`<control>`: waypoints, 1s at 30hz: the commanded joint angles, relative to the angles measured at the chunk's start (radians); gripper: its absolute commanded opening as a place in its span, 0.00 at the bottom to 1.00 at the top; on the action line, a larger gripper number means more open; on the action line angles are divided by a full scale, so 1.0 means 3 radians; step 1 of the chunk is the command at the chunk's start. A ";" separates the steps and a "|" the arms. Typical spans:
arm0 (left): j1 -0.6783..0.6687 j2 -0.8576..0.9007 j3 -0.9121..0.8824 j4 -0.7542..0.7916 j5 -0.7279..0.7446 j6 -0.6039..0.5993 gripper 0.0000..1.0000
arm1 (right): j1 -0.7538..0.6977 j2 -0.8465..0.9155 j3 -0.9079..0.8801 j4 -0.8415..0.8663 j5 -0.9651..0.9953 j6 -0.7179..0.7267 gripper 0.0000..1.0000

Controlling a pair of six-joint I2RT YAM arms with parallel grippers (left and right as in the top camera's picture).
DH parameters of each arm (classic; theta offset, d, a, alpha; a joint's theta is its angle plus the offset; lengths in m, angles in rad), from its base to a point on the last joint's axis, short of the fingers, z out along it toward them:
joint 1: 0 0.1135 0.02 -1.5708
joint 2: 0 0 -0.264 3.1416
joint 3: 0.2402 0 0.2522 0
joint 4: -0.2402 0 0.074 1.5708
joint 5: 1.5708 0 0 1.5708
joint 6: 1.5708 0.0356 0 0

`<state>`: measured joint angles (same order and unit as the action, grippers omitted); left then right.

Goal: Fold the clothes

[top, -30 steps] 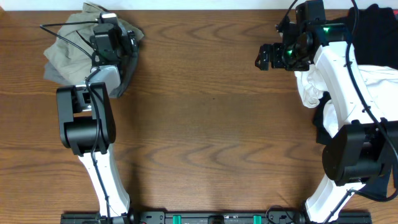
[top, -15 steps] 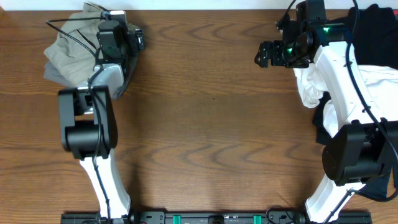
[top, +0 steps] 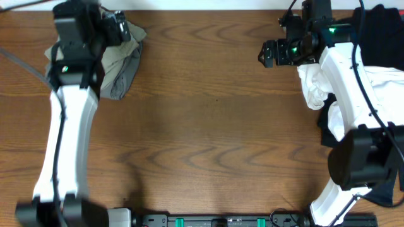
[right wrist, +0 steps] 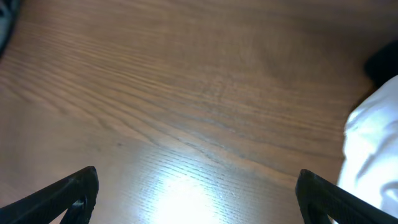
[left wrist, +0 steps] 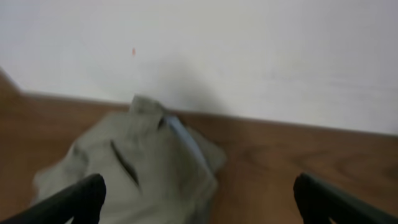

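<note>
The clothes, light khaki-green shorts [top: 113,62], lie crumpled in a heap at the table's far left corner, partly hidden under my left arm. In the left wrist view the khaki shorts [left wrist: 134,168] sit against the white wall, below and ahead of the fingers, blurred. My left gripper [top: 120,30] hovers over the heap, open and holding nothing; in its own view the left gripper [left wrist: 199,202] has both fingertips far apart. My right gripper [top: 271,53] hangs open over bare wood at the far right, and its own view shows the right gripper [right wrist: 199,196] empty.
A darker grey garment [top: 130,70] lies at the heap's right edge. A white shirt [top: 312,88] and black clothing [top: 379,31] are piled at the right, by the right arm. The white shirt [right wrist: 373,149] shows at the right wrist view's edge. The wooden table [top: 208,126] spreads between both arms.
My left arm has risen and swung left, its wrist now over the heap's left side. The gripper stays open. The right arm has hardly moved.
</note>
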<state>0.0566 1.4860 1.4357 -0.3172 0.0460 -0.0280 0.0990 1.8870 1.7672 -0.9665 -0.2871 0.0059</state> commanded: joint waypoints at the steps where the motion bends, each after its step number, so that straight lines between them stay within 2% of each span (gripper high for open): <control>1: -0.0004 -0.0308 0.0006 -0.0304 -0.0003 -0.0200 0.98 | 0.0120 -0.0532 0.0013 -0.0008 -0.0028 -0.0163 0.99; 7: -0.0004 -0.0570 0.0006 -0.0652 -0.0003 -0.0200 0.98 | 0.0198 -0.1264 0.0013 -0.0131 -0.0029 -0.0158 0.99; 14: -0.0004 -0.0571 0.0006 -0.0687 -0.0003 -0.0200 0.98 | 0.0197 -0.1869 0.0013 -0.0173 -0.0028 -0.0149 0.99; 20: -0.0004 -0.0571 0.0006 -0.0687 -0.0003 -0.0200 0.98 | 0.0195 -0.2120 0.0013 -0.0173 -0.0024 -0.0153 0.99; 26: -0.0004 -0.0571 0.0006 -0.0687 -0.0003 -0.0200 0.98 | 0.0202 -0.2219 0.0011 -0.0610 0.0455 -0.0251 0.99; 30: -0.0004 -0.0571 0.0006 -0.0687 -0.0003 -0.0200 0.98 | 0.0070 -0.2443 -0.0254 -0.0389 0.0632 -0.0249 0.99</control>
<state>0.0566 1.3136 1.4357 -0.5220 0.0460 -0.0788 0.1478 1.2087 1.7428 -1.1118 -0.1654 -0.0505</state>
